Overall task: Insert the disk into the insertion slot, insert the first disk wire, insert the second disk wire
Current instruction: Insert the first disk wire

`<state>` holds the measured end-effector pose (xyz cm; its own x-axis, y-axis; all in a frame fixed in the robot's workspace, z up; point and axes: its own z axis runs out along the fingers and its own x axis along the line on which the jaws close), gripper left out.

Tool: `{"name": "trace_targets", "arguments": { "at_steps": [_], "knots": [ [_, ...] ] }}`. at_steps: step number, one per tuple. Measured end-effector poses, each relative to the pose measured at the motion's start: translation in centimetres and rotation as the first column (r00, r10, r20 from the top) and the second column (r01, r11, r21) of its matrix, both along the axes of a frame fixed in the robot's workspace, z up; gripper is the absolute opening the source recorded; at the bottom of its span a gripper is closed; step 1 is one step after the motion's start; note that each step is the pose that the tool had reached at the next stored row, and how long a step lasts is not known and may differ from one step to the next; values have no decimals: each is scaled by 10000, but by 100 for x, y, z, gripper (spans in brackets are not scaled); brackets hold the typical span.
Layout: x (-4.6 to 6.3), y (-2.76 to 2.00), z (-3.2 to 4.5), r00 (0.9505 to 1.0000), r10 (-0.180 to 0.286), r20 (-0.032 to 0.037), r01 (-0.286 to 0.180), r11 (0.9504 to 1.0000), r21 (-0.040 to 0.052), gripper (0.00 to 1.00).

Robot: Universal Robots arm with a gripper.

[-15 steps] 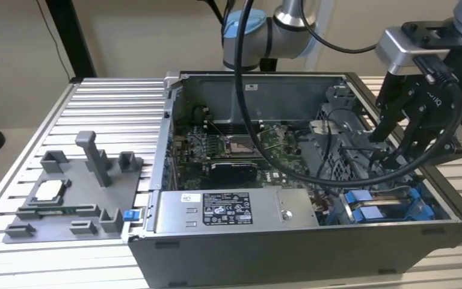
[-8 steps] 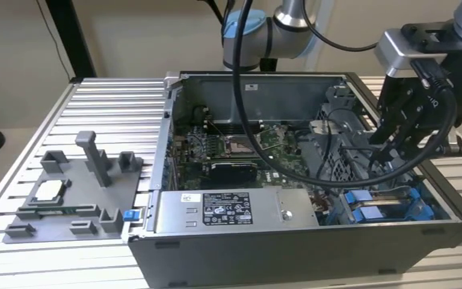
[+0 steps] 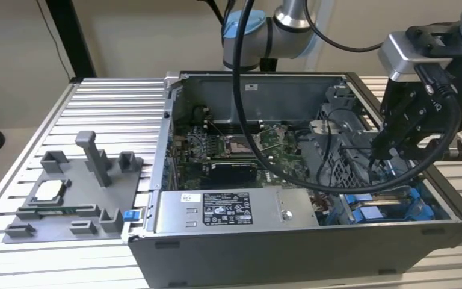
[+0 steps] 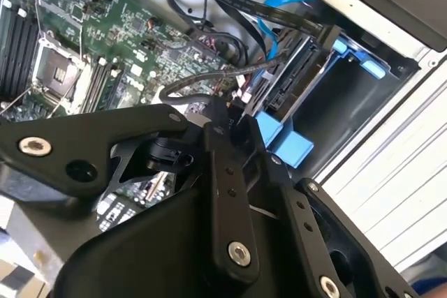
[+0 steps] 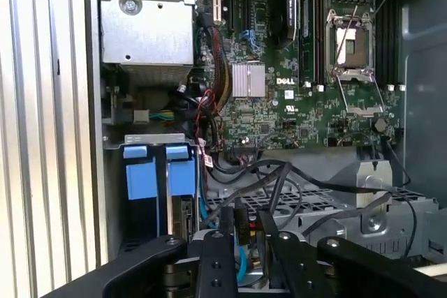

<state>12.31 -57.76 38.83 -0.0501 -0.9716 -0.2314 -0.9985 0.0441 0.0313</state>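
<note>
**Slatted bench, open case, gripper at the drive bay**

Pale walls back a slatted aluminium bench (image 3: 94, 102) carrying an open computer case (image 3: 295, 256). The gripper (image 3: 379, 153) hangs inside the case at the exterior view's right, above the insertion slot (image 3: 387, 205) with its blue rails. In both wrist views the fingers (image 5: 215, 259) are closed on a black wire connector (image 5: 242, 225), just beside the disk (image 4: 297, 78). The disk sits in the slot in its blue carrier. Beside the slot lie the motherboard (image 5: 300, 102) and the labelled power-supply box (image 3: 223, 211).
</note>
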Motion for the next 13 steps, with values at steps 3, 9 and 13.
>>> {"name": "trace_targets", "arguments": {
  "at_steps": [3,9,13],
  "knots": [
    [0,-10,-22,10000,-18,-10,18,10000,28,0],
    [0,-10,-41,10000,-25,-10,25,10000,71,0],
    [7,-10,-49,9999,162,19,-162,9998,72,0]
  ]
}}
